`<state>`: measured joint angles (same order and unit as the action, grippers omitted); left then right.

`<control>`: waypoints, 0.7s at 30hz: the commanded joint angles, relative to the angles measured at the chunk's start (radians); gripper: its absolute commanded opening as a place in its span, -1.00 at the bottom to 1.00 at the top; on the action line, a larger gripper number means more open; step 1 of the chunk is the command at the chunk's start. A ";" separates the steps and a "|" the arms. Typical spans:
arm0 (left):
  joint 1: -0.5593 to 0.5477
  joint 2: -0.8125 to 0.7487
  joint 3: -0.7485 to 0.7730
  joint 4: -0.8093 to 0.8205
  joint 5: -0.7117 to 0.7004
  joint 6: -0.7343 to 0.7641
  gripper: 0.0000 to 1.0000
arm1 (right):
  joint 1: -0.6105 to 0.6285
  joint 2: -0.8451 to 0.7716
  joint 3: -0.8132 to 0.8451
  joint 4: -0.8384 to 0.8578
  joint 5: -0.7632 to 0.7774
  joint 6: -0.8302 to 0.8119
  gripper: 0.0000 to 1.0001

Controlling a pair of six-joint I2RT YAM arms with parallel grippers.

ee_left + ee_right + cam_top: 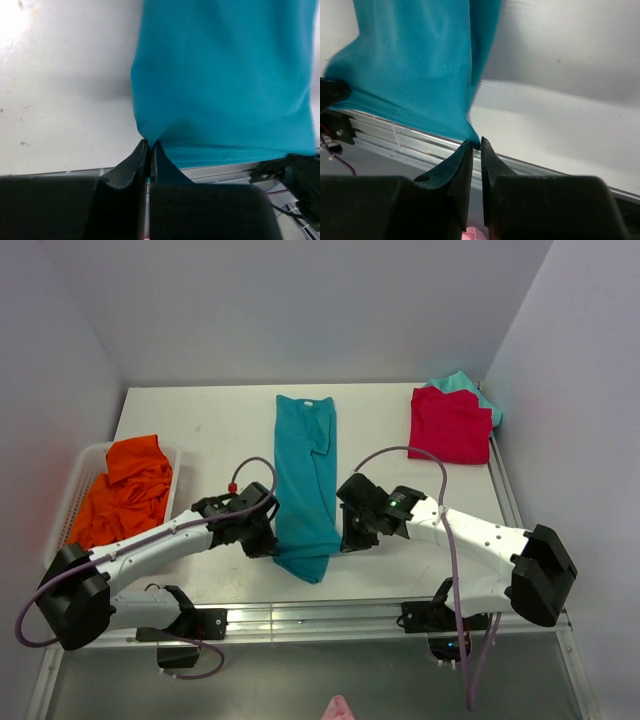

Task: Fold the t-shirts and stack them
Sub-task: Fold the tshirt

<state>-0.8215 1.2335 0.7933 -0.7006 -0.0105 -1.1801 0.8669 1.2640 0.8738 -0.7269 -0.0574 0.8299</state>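
Two robot arms grip the near end of a teal-blue t-shirt (305, 475) stretched out along the middle of a white worktop (200, 430). The shirt lies as a long, narrow strip. Its neck, with a small white label (310, 400), points to the far side, and its hem lies close to the near edge.

The left claw (268, 540) is clenched on the left near corner of the hem. In the left wrist view its two dark fingers (132, 162) are pressed together, with a pucker of teal cloth caught between their tips. The right claw (350, 535) is likewise clamped on the right near corner, and the right wrist view shows the fabric drawn to a point between its closed fingers (455, 167). The cloth between the two claws appears to hang over the worktop, just short of the metal rail (420, 142) along the worktop's near edge.

At the far right corner of the worktop, a folded red t-shirt (450, 427) sits on top of a light-teal t-shirt (460, 382), whose edges show beyond it on the far and right sides. On the left, a crumpled orange t-shirt (125, 490) fills a white basket (75, 485), well apart from the teal-blue shirt.
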 commanded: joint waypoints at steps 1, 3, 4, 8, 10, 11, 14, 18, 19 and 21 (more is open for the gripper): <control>0.005 -0.032 -0.087 -0.034 0.020 -0.050 -0.99 | 0.000 0.049 0.092 -0.029 0.008 -0.003 -0.63; 0.005 -0.084 -0.118 -0.028 0.037 -0.075 -0.99 | 0.001 0.101 0.125 -0.029 -0.001 -0.005 -0.17; 0.004 -0.098 -0.144 -0.027 0.041 -0.104 -0.99 | 0.007 0.118 0.157 -0.032 -0.002 -0.006 0.01; 0.004 -0.152 -0.212 -0.010 0.082 -0.194 -0.99 | 0.035 0.176 0.203 -0.032 -0.010 0.009 0.18; 0.005 -0.193 -0.262 0.030 0.099 -0.249 -0.99 | 0.058 0.181 0.192 -0.019 -0.016 0.032 0.19; 0.005 -0.212 -0.279 0.044 0.106 -0.268 -0.99 | 0.069 0.181 0.182 -0.010 -0.024 0.043 0.19; 0.004 -0.272 -0.338 0.102 0.122 -0.325 -0.99 | 0.110 0.172 0.128 0.030 -0.051 0.096 0.15; 0.004 -0.246 -0.355 0.122 0.103 -0.351 -0.99 | 0.184 0.153 0.050 0.076 -0.065 0.182 0.11; 0.004 -0.227 -0.350 0.124 0.101 -0.349 -0.99 | 0.198 0.146 0.035 0.081 -0.062 0.196 0.10; -0.002 -0.177 -0.338 0.127 0.092 -0.352 -0.99 | 0.221 0.135 -0.005 0.116 -0.067 0.221 0.07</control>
<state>-0.8181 1.0065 0.4397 -0.6178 0.0853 -1.4765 1.0546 1.4410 0.9104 -0.6685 -0.1204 0.9714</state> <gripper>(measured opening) 0.068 0.541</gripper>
